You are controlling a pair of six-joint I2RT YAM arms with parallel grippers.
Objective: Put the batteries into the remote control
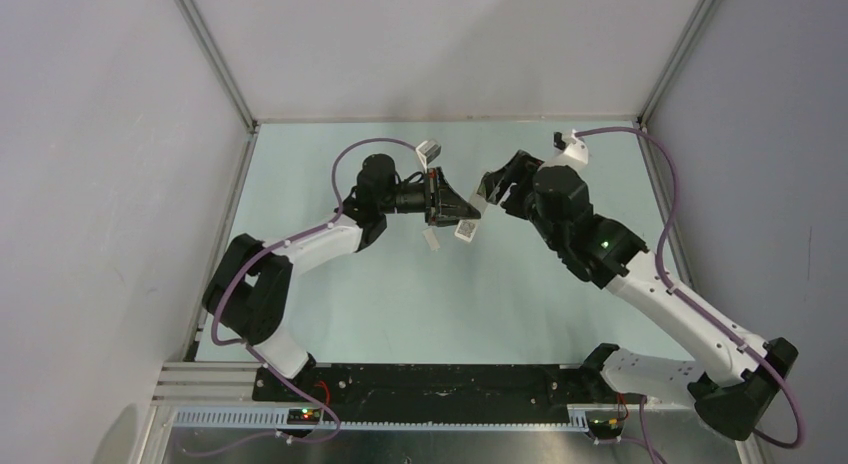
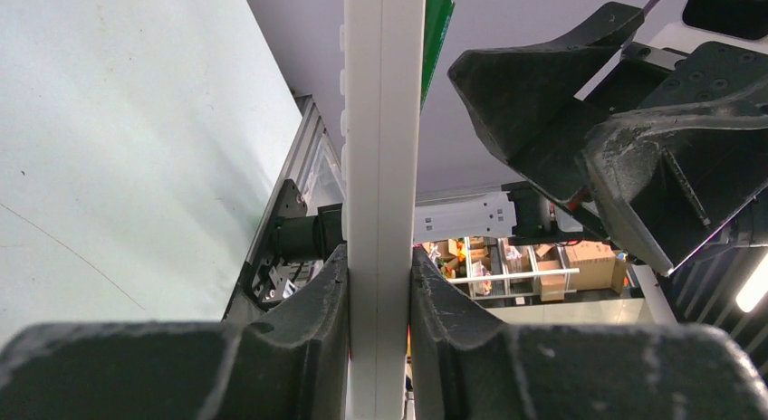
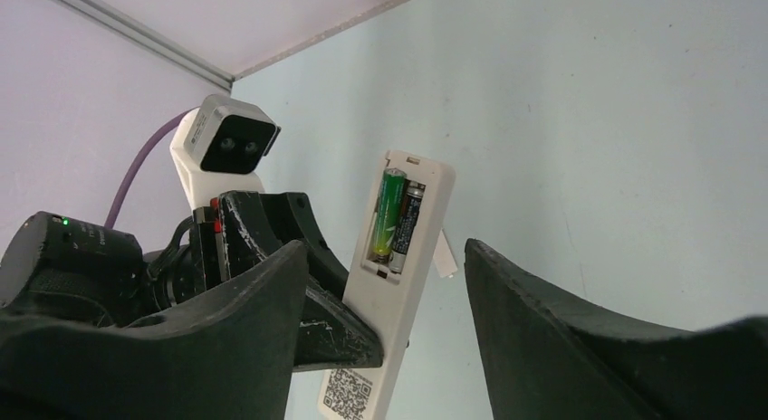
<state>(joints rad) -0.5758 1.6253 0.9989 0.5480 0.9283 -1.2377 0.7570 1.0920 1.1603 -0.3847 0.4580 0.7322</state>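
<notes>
Left gripper [image 2: 379, 289]: clenched on the remote control [image 2: 383, 148]. Both pads press flat against the long sides of the white bar, with no gap visible on either side. The bar is held off the table [image 1: 330, 184], in the air.

Remote control, relative to the left gripper: it lies crosswise between the fingertips and sticks out on both sides of them. The end bearing a square printed code sticks out on one side of the grip.

Batteries [image 3: 396, 223]: both are seated side by side in the open recess on the back of the remote control, one green and one dark. They sit on the free stretch on the other side of the left gripper's fingertips, and neither gripper touches them.

Right gripper [image 3: 385, 248]: released, with the jaws wide apart and holding nothing. It faces the left gripper from close by. From its own wrist camera the battery end of the bar appears between its two fingers, with clear space on each side.

Cover piece [image 1: 432, 240]: a small flat white part lying on the table. In the top view it is just on the near side of the left gripper and apart from it.
</notes>
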